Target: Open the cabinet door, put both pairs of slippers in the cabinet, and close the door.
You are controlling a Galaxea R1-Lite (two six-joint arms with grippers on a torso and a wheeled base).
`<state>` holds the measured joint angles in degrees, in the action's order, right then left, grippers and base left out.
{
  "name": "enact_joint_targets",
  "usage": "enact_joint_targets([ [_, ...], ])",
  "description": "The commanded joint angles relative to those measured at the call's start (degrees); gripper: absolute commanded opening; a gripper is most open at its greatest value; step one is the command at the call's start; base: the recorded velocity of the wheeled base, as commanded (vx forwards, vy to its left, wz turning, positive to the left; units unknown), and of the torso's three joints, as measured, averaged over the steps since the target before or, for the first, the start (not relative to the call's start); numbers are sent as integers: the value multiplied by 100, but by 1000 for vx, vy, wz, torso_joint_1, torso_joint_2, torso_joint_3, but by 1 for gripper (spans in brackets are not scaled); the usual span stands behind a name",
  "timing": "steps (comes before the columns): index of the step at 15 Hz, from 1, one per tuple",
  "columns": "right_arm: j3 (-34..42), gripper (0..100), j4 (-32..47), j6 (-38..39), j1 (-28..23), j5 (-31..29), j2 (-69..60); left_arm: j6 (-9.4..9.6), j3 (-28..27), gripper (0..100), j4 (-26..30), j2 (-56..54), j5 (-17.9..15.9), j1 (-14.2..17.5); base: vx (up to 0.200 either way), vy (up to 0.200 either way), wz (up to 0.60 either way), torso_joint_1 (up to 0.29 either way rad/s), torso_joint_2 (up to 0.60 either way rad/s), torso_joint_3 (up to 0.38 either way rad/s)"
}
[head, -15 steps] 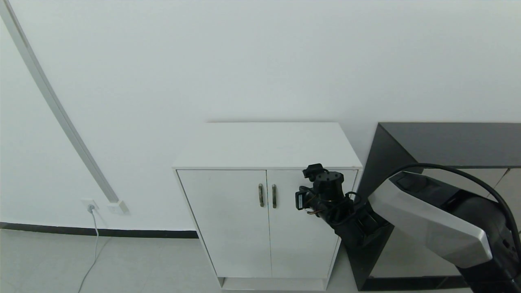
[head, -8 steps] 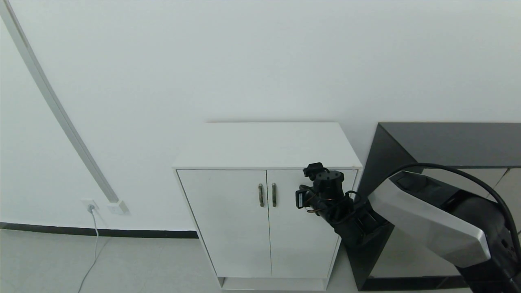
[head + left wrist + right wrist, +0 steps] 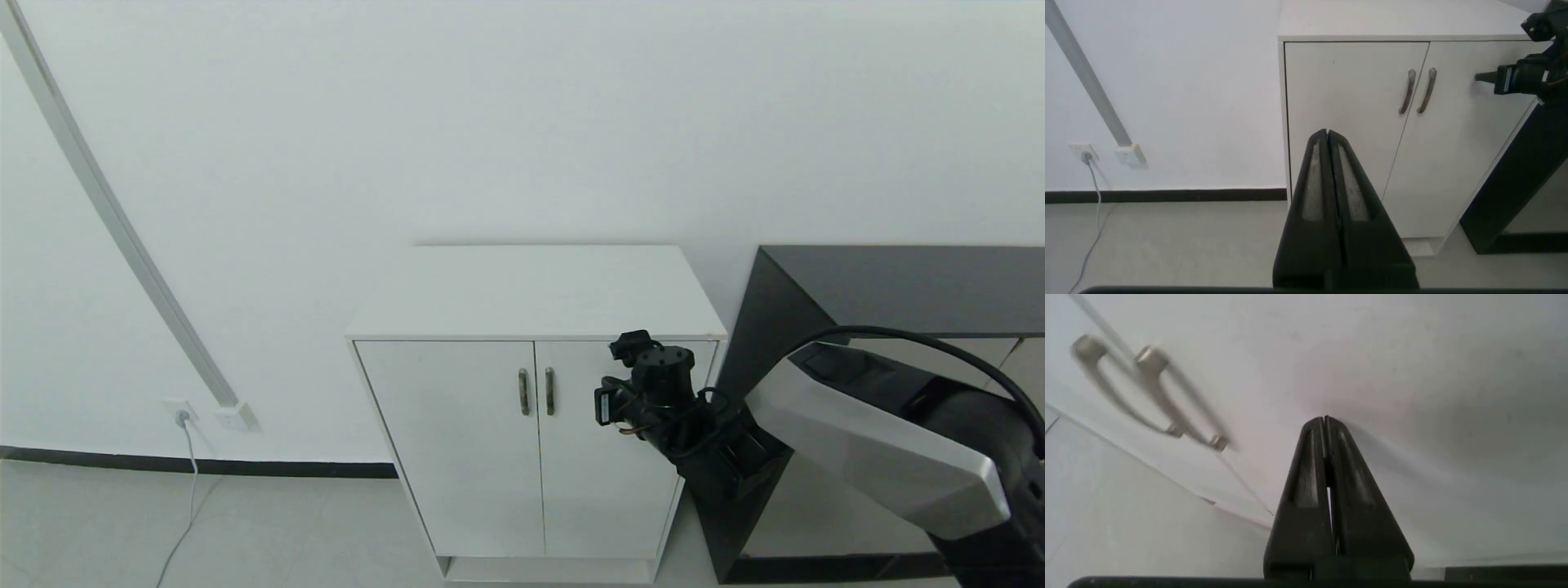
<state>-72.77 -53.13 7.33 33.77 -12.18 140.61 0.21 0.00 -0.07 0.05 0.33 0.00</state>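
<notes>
White cabinet doors (image 3: 490, 457) flush, right gripper (image 3: 1327, 423) near handles (image 3: 523, 391)

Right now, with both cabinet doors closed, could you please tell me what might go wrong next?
1. The right gripper is shut and faces the bare right door, beside the handles; pushing on would only press the panel.
2. The two handles sit close together, so the fingers could catch both.
3. The right arm stands before that door and may block its swing.
</notes>
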Motion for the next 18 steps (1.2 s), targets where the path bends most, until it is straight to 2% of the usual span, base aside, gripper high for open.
enact_joint_targets([
  [1, 518, 0, -154, 6, 139, 5, -578, -3, 0, 0, -1, 4, 2, 0, 0, 0, 0, 0, 0, 0],
  [7, 2469, 0, -576, -3, 104, -65, -2248, -3, 0, 0, -1, 4, 2, 0, 0, 0, 0, 0, 0, 0],
  [11, 4367, 0, -1631, -170, -72, -276, -3523, -3, 0, 0, -1, 4, 2, 0, 0, 0, 0, 0, 0, 0],
  [13, 5035, 0, -1842, -232, -406, -285, -3971, -3, 0, 0, -1, 4, 2, 0, 0, 0, 0, 0, 0, 0],
  [18, 6319, 0, -1850, -232, -1681, -197, -4920, -3, 0, 0, -1, 4, 2, 0, 0, 0, 0, 0, 0, 0],
])
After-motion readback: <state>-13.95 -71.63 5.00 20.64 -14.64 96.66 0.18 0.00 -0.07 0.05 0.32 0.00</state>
